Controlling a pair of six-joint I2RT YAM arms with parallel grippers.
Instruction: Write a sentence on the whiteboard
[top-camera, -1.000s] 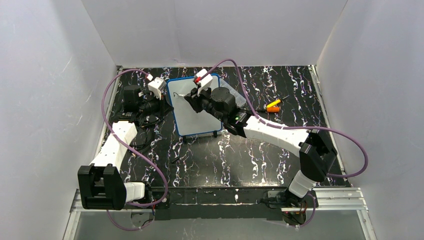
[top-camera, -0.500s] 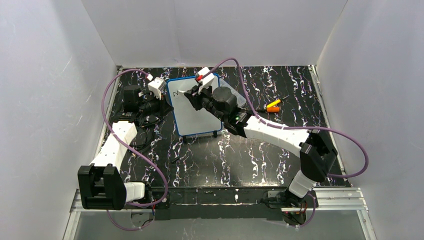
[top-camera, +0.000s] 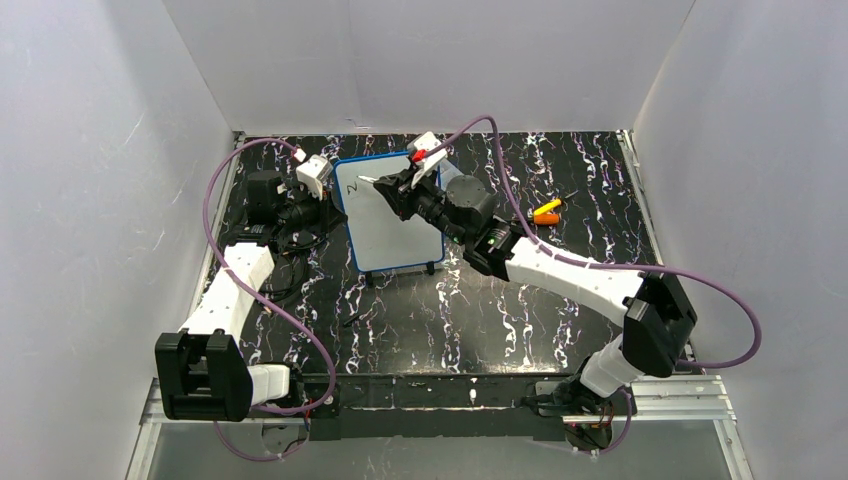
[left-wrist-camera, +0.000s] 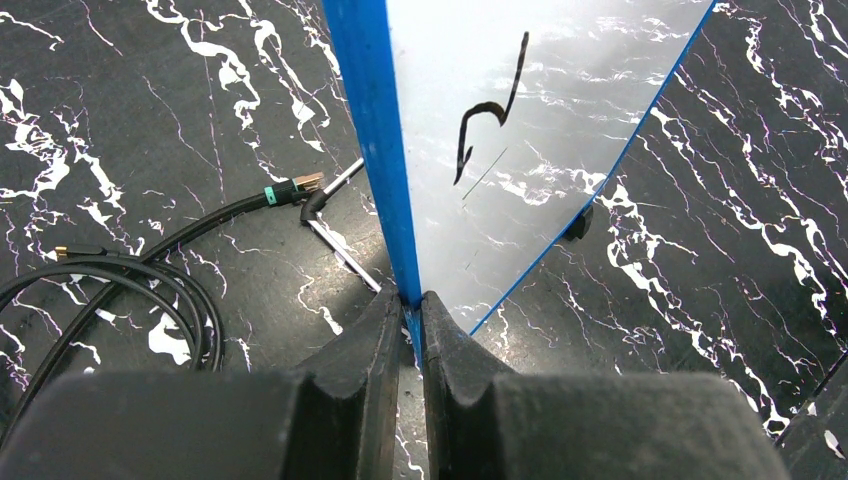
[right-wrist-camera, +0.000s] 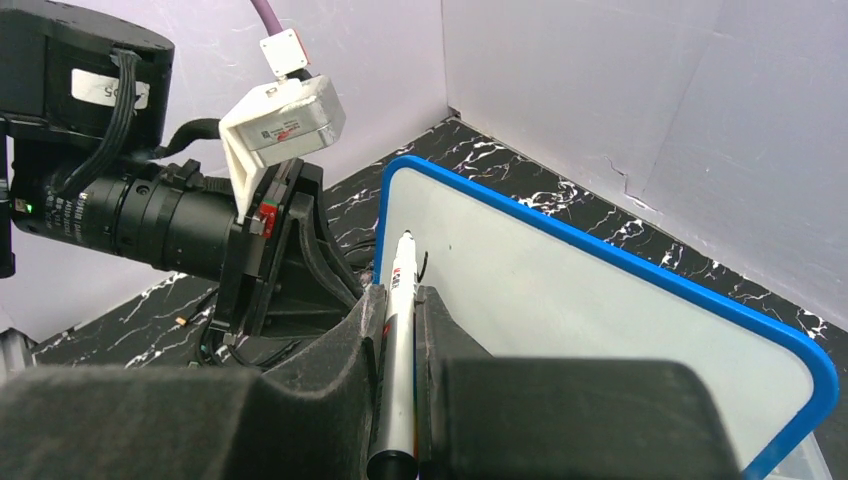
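The whiteboard (top-camera: 390, 225) is found in the far middle of the black marbled tabletop (top-camera: 500, 320), its white face turned up toward the top camera, and it is clamped at its left blue edge by the left end effector (top-camera: 328, 196). In the left wrist view the two dark fingers of the left end effector (left-wrist-camera: 412, 302) are seen pressed almost together, with only the thin blue frame of the whiteboard (left-wrist-camera: 375, 150) pinched between them. The left arm is stretched from its base at the near left corner up along the left side of the tabletop, with its wrist bent to the right toward the board. The right arm is folded at an elbow near the right edge, and its forearm is reached leftward and away across the tabletop, so that the right end effector (top-camera: 395, 190) is held over the upper part of the board. The right end effector (right-wrist-camera: 398, 300) is closed tightly on a white marker (right-wrist-camera: 397, 330), whose tip is pointed at the whiteboard (right-wrist-camera: 600, 310) near its upper left corner. Of the sentence (left-wrist-camera: 485, 115) only one short, curved black stroke is seen. Black cables (left-wrist-camera: 130, 275) are lying on the tabletop beside the board's frame, and a small orange and yellow object (top-camera: 546, 211) is lying well apart to the right.
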